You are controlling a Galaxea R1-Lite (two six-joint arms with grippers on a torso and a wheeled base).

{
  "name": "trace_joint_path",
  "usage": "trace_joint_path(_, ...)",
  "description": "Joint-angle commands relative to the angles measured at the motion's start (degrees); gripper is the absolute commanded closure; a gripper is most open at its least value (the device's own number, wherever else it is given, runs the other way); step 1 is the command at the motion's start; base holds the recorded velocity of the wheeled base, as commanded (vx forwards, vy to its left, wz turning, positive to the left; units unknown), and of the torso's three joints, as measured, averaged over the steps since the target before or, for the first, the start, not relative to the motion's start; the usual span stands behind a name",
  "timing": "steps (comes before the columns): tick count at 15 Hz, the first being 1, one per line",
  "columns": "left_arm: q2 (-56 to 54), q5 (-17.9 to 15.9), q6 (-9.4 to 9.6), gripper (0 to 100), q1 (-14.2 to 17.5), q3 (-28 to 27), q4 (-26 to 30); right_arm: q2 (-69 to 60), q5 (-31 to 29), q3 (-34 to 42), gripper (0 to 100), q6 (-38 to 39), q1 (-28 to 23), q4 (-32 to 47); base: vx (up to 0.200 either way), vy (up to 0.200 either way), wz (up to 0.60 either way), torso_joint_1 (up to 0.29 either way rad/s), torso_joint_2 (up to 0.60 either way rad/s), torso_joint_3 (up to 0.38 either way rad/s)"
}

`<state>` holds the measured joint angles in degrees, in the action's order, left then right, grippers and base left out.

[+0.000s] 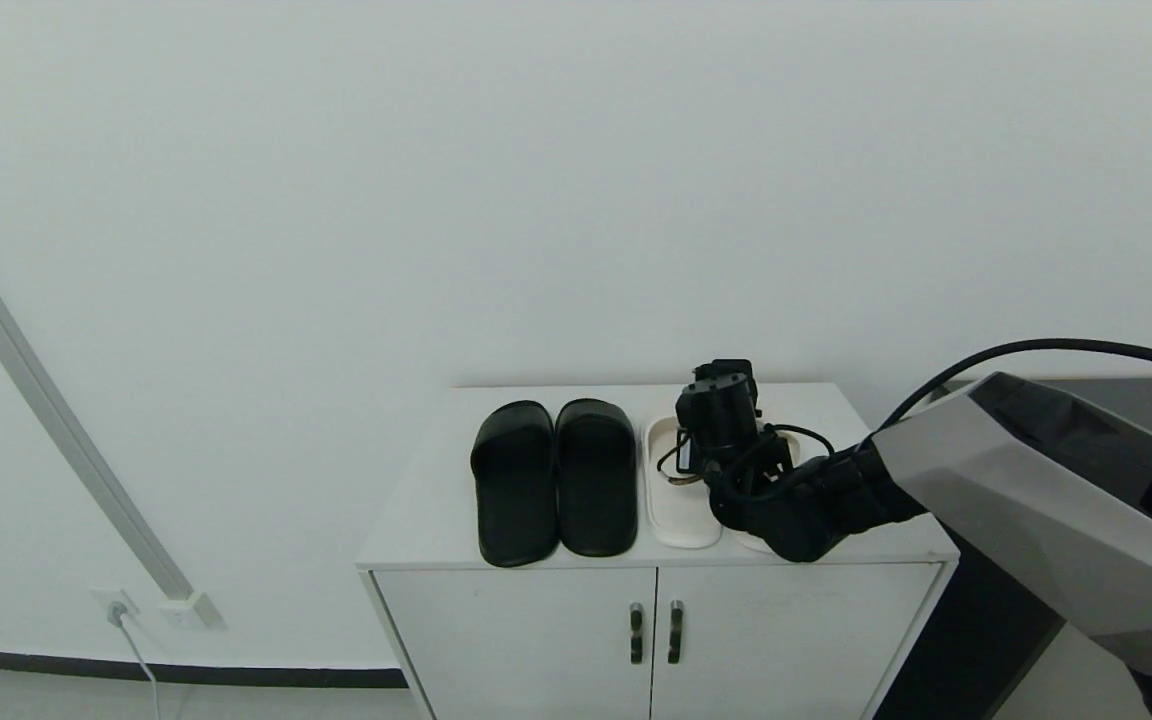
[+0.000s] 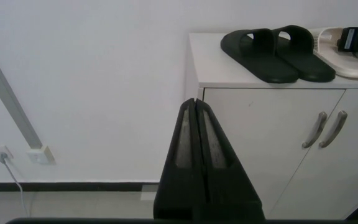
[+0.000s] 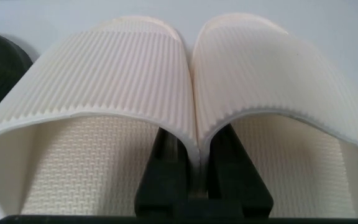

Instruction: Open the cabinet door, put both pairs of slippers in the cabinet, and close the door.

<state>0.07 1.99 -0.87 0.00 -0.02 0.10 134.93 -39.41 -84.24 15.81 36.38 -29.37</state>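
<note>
The white two-door cabinet (image 1: pixel 516 640) stands shut with both pairs on top. The black rubber slippers (image 1: pixel 556 480) lie untouched. The right gripper (image 3: pixel 194 171) pinches the adjoining straps of the cream ribbed slippers (image 3: pixel 123 74), probably to lift both together. The left gripper (image 2: pixel 196 143) hangs beside the cabinet, fingers pressed together.

White ribbed slippers (image 3: pixel 117 81) lie side by side on the cabinet (image 1: pixel 416 520) top, their touching inner strap edges pinched between the fingers (image 3: pixel 163 168) of the right gripper (image 3: pixel 196 149). Black slippers (image 1: pixel 521 480) lie flat just left of those fingers. The doors (image 1: pixel 576 640) are closed.
</note>
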Motion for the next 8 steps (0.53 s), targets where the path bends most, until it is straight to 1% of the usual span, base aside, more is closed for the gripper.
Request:
trace_joint_path(1,0.01,0.03,0.07,100,0.00,0.02,-0.01,-3.79,0.04,1.62,100,-0.17,0.01,-0.08,0.000,0.000,0.00,0.000,0.00,0.000)
trace_joint_path(5,0.01,0.03,-0.01,100,0.00,0.02,-0.01,-12.41,1.44,10.32,100,-1.75,0.80,-1.83,0.000,0.000,0.00,0.000,0.00,0.000)
trace_joint_path(8,0.10,0.03,-0.01,100,0.00,-0.06,-0.01,-20.40,7.60,21.40,100,-4.82,2.47,-7.72,0.000,0.000,0.00,0.000,0.00,0.000)
